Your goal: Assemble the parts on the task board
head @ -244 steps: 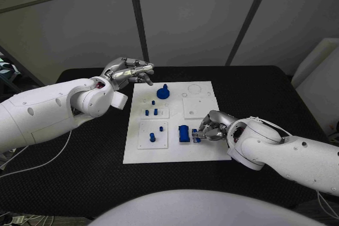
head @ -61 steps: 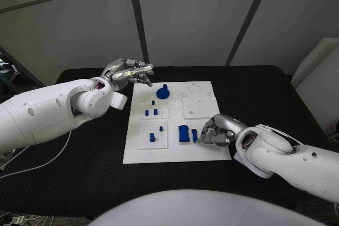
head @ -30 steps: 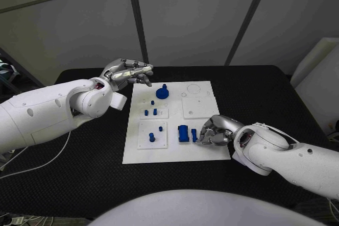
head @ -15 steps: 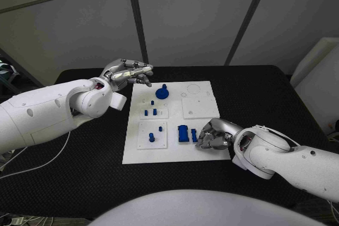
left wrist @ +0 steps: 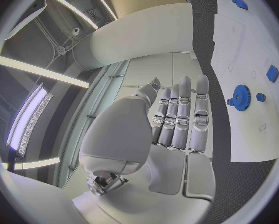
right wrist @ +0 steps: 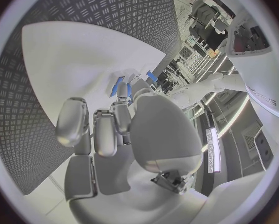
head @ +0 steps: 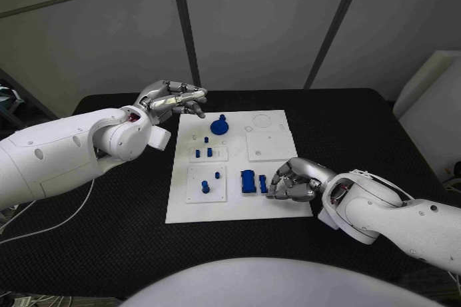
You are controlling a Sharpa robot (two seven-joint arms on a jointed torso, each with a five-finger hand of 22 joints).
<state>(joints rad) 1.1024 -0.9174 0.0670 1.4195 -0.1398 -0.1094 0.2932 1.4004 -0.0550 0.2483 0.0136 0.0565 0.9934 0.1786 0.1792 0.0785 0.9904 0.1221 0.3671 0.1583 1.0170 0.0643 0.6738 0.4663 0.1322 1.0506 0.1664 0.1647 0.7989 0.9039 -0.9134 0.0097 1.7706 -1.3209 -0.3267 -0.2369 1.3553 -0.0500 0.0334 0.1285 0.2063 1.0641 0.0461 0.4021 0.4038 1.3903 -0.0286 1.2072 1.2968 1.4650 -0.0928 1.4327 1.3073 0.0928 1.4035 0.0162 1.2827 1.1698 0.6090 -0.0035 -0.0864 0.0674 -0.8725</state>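
Black table [head: 115, 234] is carrying the unlabelled task board [head: 240, 210]; right hand [head: 293, 181] is curling empty beside blue parts [head: 254, 181], left hand [head: 173, 98] hovering empty, fingers together.

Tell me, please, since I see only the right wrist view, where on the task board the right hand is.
Observer: In the head view the right hand is at the near right part of the task board, with its fingertips by a narrow blue part.
Operator: Is anything next to that part?
Observer: A larger blue block stands just beside it, on the side away from the hand.
Operator: And where is the left hand?
Observer: The left hand is at the board's far left corner, holding nothing. The left wrist view shows its fingers straight.
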